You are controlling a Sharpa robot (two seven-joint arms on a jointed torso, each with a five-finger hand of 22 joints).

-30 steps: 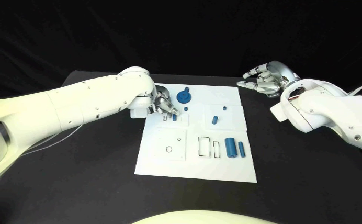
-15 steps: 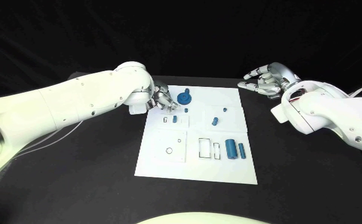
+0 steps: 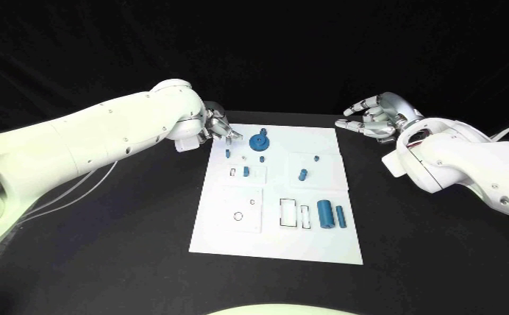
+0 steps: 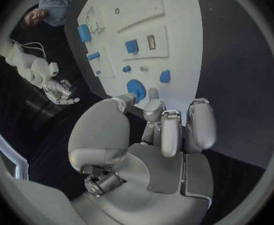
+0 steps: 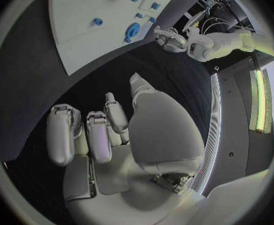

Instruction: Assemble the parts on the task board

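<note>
The silver left hand (image 3: 216, 125) is held empty with fingers loosely apart just off the far left corner of the white rectangular task board (image 3: 239, 238); the silver right hand (image 3: 374, 118) is likewise empty, fingers spread, off the far right edge. The small blue plastic parts (image 3: 324, 211) lie scattered on the board, a round blue geared piece (image 3: 260, 138) nearest the left hand. For the next pick, one part should be approached from directly above and pinched squarely, so that neighbouring pieces are not nudged.

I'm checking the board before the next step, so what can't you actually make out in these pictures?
- Head view: left hand sits at the task board far corner; its fingers are too small to make out in fine detail.
- Head view: the small blue parts are too small to show fine detail.
- Right wrist view: the right hand hides the table beneath.
</note>
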